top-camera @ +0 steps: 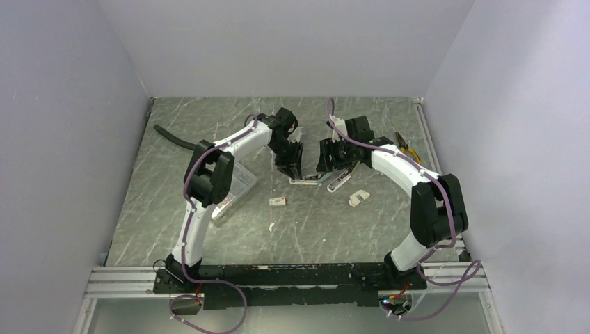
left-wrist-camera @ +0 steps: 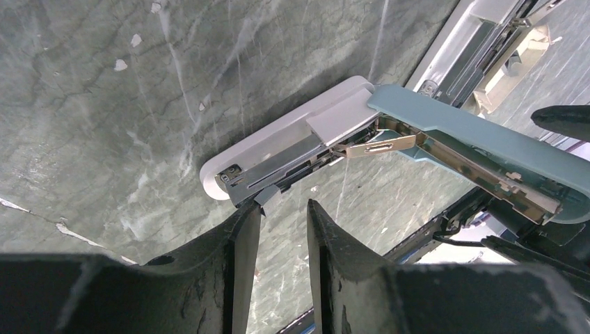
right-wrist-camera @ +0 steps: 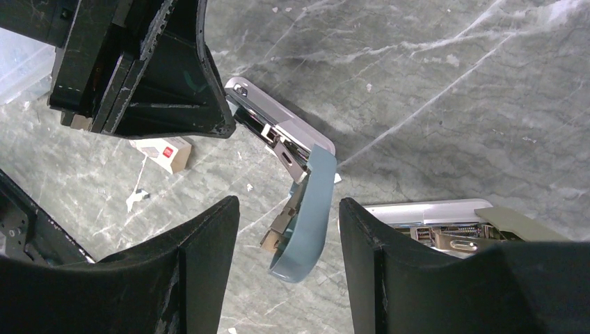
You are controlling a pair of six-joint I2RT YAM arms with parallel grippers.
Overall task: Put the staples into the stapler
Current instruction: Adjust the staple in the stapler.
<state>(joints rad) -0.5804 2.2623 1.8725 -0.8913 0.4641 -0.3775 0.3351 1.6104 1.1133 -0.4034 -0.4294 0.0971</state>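
The stapler (left-wrist-camera: 278,142) lies on the table with its white base down and its blue lid (left-wrist-camera: 480,142) swung up, baring the metal magazine. My left gripper (left-wrist-camera: 284,207) is open at the magazine's front end, nothing between its fingers; the left fingertip (left-wrist-camera: 249,217) touches a small grey piece there. My right gripper (right-wrist-camera: 289,209) is open, astride the raised blue lid (right-wrist-camera: 309,209) with a gap on each side. The staples, a small white box with a red mark (right-wrist-camera: 167,153), lie on the table near the stapler (top-camera: 306,179), also as a box (top-camera: 278,201) in the top view.
A second opened stapler (right-wrist-camera: 431,223) lies just right of the first. A clear plastic case (top-camera: 236,184) sits under the left arm. A small white piece (top-camera: 358,198), yellow-handled pliers (top-camera: 407,146) and a black cable (top-camera: 174,136) lie around. Walls close in three sides.
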